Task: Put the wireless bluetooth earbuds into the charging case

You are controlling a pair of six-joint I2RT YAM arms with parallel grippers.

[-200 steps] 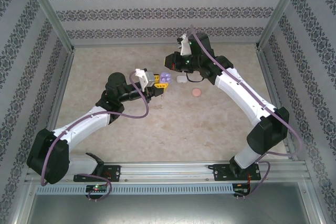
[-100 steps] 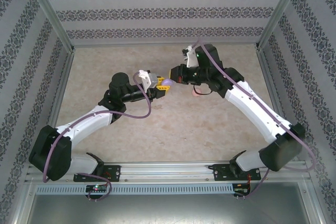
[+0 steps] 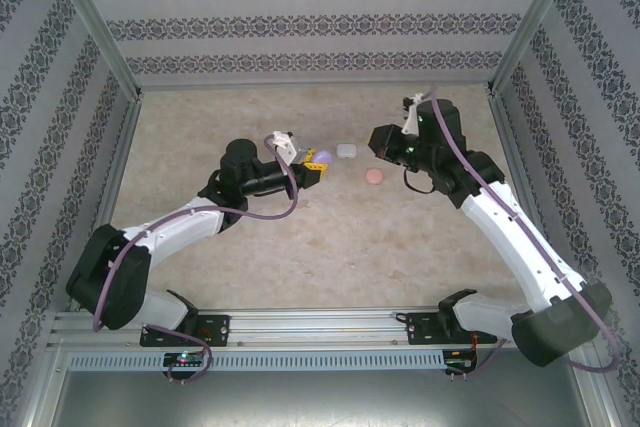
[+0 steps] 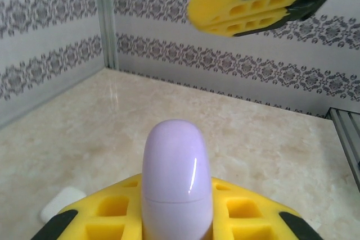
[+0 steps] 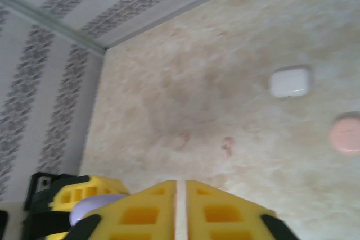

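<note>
Beige marbled tabletop [image 3: 320, 237] lay mostly bare. The left gripper [image 3: 312, 159] was clenched on a smooth lilac pill-shaped case [image 4: 176, 178], lid down. The right gripper [image 5: 177, 192] carried nothing, its pads nearly meeting. A white rounded-square case [image 5: 289, 81] and a flat pink round case [image 5: 345, 135] rested apart. Two pale pink stemmed earbuds [image 5: 181, 139] lay loose. Lilac pair probably done. Next: park that case, open the pink one, pinch a bud precisely.

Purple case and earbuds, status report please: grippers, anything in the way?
Left gripper shut on closed purple case. Right gripper shut, empty. Two pink earbuds loose on table. White case, pink case lie apart from them.
</note>
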